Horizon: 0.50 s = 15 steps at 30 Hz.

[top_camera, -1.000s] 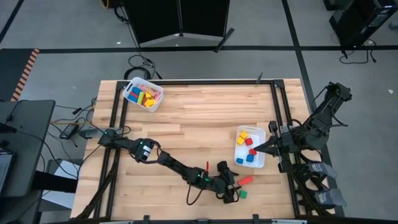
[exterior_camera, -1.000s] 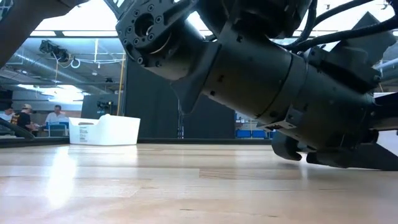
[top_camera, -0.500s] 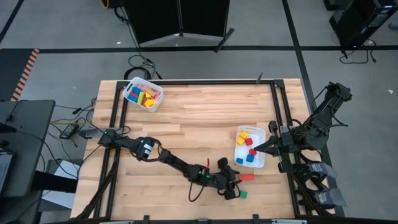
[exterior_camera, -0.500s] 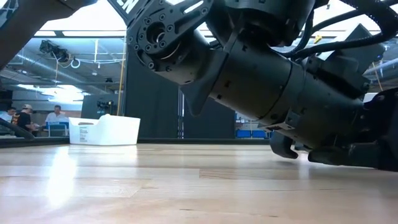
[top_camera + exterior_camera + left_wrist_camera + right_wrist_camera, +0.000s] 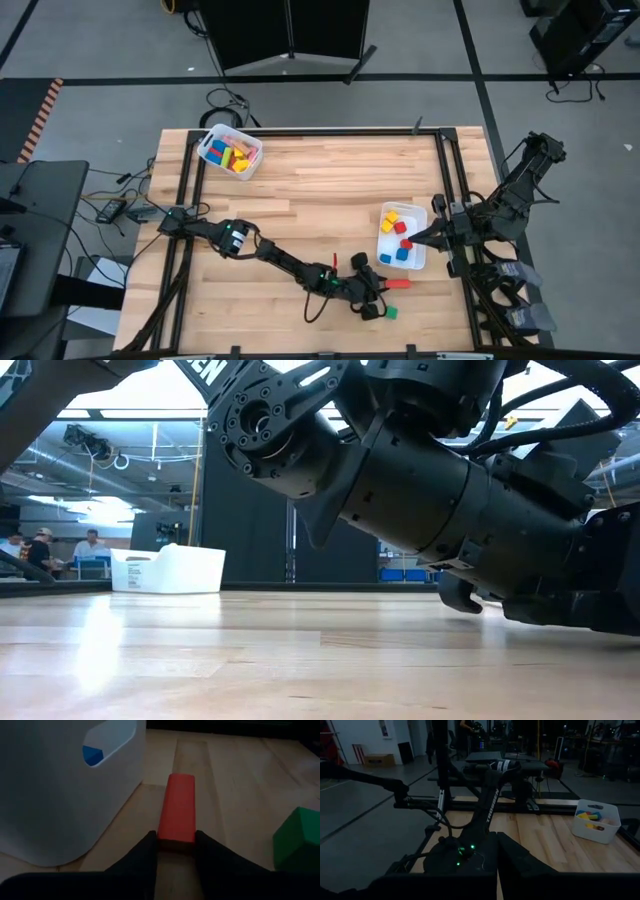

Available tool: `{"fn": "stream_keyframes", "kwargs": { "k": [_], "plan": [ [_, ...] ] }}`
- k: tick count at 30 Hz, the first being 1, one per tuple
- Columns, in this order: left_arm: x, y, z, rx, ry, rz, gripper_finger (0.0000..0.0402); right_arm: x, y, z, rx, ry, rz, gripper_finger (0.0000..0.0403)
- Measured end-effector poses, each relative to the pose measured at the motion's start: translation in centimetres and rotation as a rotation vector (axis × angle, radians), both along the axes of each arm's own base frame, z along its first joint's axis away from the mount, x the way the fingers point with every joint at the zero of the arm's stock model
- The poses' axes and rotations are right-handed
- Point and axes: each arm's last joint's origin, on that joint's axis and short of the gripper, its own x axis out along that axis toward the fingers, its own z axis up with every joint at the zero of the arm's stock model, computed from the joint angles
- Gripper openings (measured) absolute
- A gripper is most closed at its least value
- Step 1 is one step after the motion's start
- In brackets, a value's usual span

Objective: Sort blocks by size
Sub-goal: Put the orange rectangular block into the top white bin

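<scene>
Closing in since a second ago, the left gripper point(image 5: 175, 851) now pinches the red bar point(image 5: 177, 812) at lower centre, ready to lift.

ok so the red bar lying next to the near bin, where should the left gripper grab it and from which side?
Grip the red bar at its near end, across the narrow width, coming in along its length from the end pointing away from the bin. It lies flat, and its long flat sides suit the fingers. The left gripper already straddles that end. The green block sits clear to one side.
</scene>
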Motion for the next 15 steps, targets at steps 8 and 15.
{"fn": "stream_keyframes", "kwargs": {
  "k": [8,15],
  "plan": [
    [-0.1,-0.2,-0.1,0.002,0.007,-0.005,0.0112,0.0,0.0,0.0,0.000,0.000,0.000,0.0010],
    [-0.7,-1.0,1.4,0.009,0.051,-0.032,0.0111,0.0,0.0,0.0,-0.001,0.001,-0.001,0.0010]
  ]
}}
